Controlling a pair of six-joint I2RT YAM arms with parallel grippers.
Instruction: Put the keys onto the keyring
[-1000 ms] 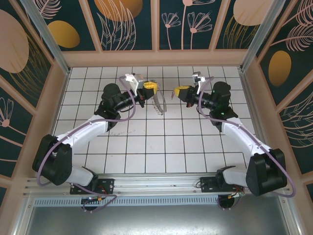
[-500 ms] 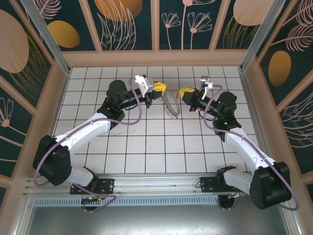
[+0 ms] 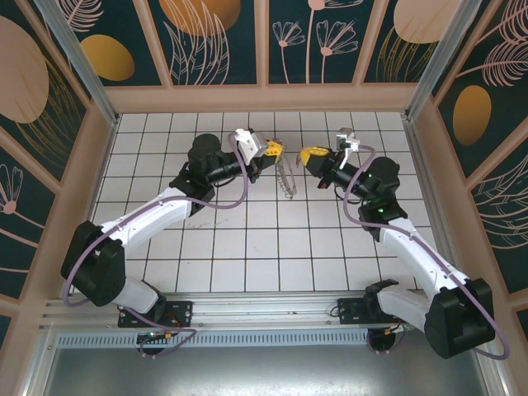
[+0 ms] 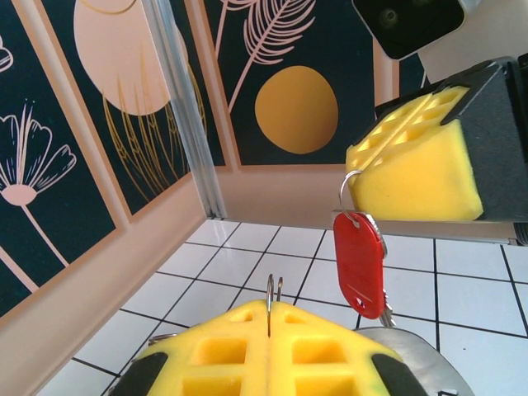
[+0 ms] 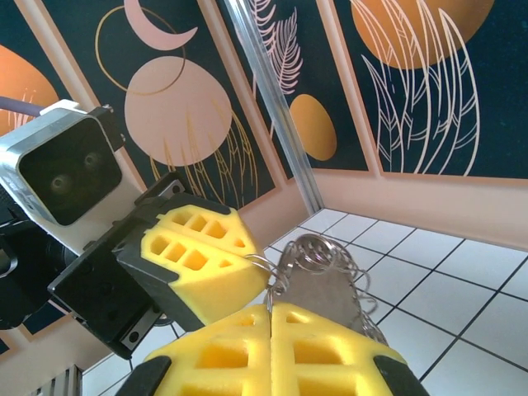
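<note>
While both arms reach toward each other over the far middle of the white tiled table (image 3: 247, 247), the left gripper (image 3: 269, 151) is clamped tight on the thin wire of the keyring (image 3: 286, 178), which hangs beneath it. Just beside it, the right gripper (image 3: 312, 155) is closed on a small wire loop (image 4: 350, 186), and the red-headed key (image 4: 359, 262) dangles from that loop. Both things look light. The ring's wire seems stiff, springy and slick, and its fringe of links (image 5: 320, 252) probably swings freely. The key would likely handle best pinched by its flat red head, and the ring pinched close to its opening, so neither twists.
</note>
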